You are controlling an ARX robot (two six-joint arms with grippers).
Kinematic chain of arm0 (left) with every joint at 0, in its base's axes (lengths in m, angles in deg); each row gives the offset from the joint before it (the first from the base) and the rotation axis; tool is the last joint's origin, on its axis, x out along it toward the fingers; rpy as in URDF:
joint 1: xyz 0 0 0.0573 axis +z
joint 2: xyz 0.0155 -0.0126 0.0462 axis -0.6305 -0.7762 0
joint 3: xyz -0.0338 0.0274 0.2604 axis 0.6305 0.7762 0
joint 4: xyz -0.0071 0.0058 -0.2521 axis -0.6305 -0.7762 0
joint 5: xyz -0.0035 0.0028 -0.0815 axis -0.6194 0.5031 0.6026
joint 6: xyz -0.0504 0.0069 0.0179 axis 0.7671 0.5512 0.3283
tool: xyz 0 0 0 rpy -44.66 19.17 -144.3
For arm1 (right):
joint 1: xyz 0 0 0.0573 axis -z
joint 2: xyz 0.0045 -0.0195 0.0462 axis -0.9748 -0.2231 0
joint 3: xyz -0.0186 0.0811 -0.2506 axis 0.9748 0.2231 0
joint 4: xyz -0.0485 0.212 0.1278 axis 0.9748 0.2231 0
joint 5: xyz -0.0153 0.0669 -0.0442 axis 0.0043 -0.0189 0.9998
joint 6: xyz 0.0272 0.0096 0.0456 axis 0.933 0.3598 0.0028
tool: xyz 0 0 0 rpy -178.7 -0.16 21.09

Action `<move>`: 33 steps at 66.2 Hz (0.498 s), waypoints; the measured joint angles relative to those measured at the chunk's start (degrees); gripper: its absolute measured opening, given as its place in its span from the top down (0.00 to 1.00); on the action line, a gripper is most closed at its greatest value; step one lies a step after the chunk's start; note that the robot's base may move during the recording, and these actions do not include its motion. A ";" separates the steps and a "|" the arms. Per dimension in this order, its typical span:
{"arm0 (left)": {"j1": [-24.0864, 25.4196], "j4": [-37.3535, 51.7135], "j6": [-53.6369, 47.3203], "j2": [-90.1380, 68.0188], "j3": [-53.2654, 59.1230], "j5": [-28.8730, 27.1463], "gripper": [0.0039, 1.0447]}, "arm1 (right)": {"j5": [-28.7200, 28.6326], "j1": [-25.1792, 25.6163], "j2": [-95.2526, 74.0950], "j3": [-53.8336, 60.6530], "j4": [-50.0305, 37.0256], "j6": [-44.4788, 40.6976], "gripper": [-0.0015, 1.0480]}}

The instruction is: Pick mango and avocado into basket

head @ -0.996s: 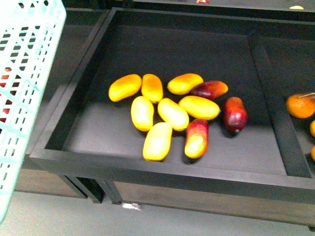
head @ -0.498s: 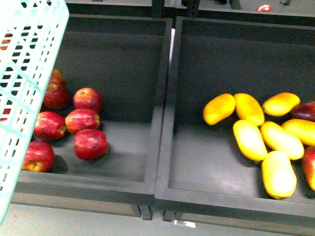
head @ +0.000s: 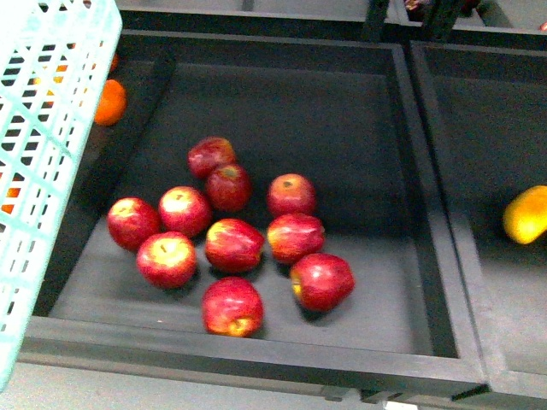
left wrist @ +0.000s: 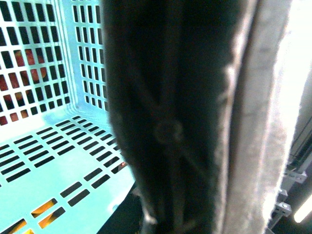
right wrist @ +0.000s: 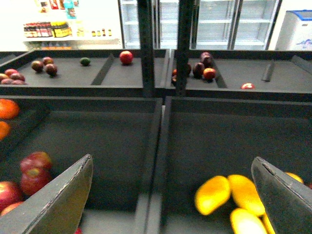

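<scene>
Logging mango [head: 523, 213] position first: in the front view one yellow-orange fruit lies in the right-hand bin [head: 504, 128], near that bin's left wall, cut by the picture's edge. The right wrist view shows several mangoes [right wrist: 212, 194] clustered toward the near side of the same bin, touching or just beside one another.

Avocado: a small dark green fruit [right wrist: 85, 61] lies alone on the rear tier [right wrist: 73, 73] of the display shelf; it is too small to tell whether it is an avocado.

Basket [head: 51, 171]: pale aqua, slotted walls, at the far left of the front view, covering the left side of the shelf. From the left wrist view its slotted floor and walls [left wrist: 58, 146] are seen, with red and orange fruit showing through the slots.

Right hand [right wrist: 171, 161]: fingers [right wrist: 58, 204] wide apart, nothing between them, above the divider [right wrist: 158, 146] separating the apple bin from the mango bin.

Left hand: a dark, blurred surface fills the middle of the left wrist view; its state cannot be told.

Middle bin [head: 282, 94]: ten red apples [head: 232, 243] grouped toward its near left part. Oranges [head: 111, 101] lie in the next bin left, partly behind the basket.
</scene>
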 joint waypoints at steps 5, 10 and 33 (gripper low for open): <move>0.00 0.00 -0.04 -0.02 -0.02 -0.09 0.86 | -0.44 0.00 -0.13 0.00 0.02 0.00 0.08; 0.28 0.00 -0.15 -0.37 0.00 -1.09 0.86 | -0.63 0.09 -0.07 0.00 -0.02 0.00 0.08; -7.54 -9.01 -30.71 -7.45 -4.52 2.21 0.86 | -0.31 0.09 -0.07 0.02 -0.02 0.00 0.08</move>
